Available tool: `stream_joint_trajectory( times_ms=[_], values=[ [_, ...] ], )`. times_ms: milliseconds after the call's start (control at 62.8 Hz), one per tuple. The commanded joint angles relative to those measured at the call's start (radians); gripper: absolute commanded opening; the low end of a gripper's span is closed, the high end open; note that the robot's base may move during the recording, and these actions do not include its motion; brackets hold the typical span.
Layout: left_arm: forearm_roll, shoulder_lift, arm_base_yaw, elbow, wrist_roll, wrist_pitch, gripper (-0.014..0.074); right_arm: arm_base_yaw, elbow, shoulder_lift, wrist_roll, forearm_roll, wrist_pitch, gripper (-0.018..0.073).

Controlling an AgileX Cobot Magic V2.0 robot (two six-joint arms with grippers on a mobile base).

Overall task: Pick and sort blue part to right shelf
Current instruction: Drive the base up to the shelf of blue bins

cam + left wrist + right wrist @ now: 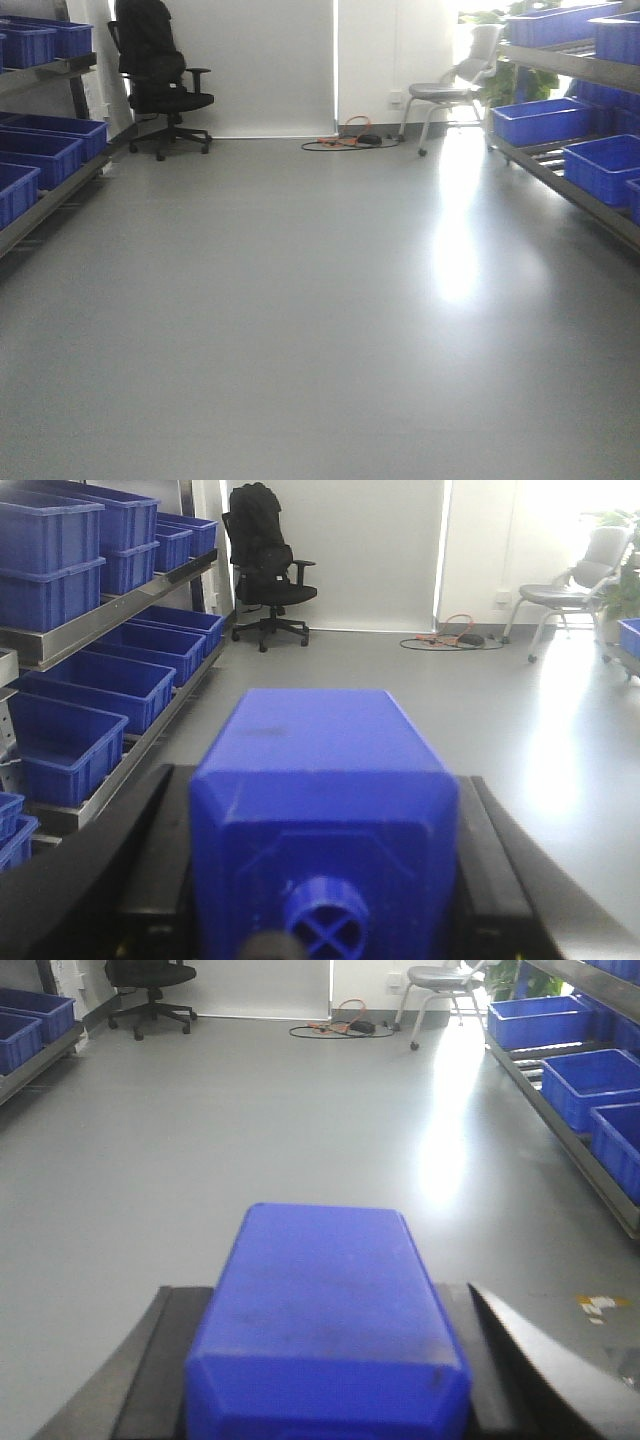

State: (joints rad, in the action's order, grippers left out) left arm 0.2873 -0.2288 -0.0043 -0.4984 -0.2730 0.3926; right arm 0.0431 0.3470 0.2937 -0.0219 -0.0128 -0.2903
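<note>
Your left claw is clamped on a blue part, knob toward the camera, with the black fingers tight against both its sides. Your right claw grips a second blue part the same way. In the front view the right shelf runs along 3 o'clock, carrying blue bins. The left rack sits at 9 and a black chair at 11.

One blue part, boxy with its round knob facing the camera, sits clamped in the left pincer. A second blue part, knob unseen, sits in the right pincer. Both are well left of the right shelf, a steel rack holding open blue bins.
</note>
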Motion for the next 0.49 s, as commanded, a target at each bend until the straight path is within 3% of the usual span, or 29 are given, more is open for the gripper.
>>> stream_joint_trajectory(
  times_ms=[0, 478],
  values=[
    [0.008, -0.009, 0.001, -0.029, 0.001, -0.091, 0.0335, -0.003, 0.03, 0.005, 0.004, 0.002, 0.093, 0.0431],
    [0.008, -0.009, 0.001, -0.029, 0.001, -0.091, 0.0335, -0.003, 0.03, 0.005, 0.004, 0.002, 0.093, 0.0431]
  ],
)
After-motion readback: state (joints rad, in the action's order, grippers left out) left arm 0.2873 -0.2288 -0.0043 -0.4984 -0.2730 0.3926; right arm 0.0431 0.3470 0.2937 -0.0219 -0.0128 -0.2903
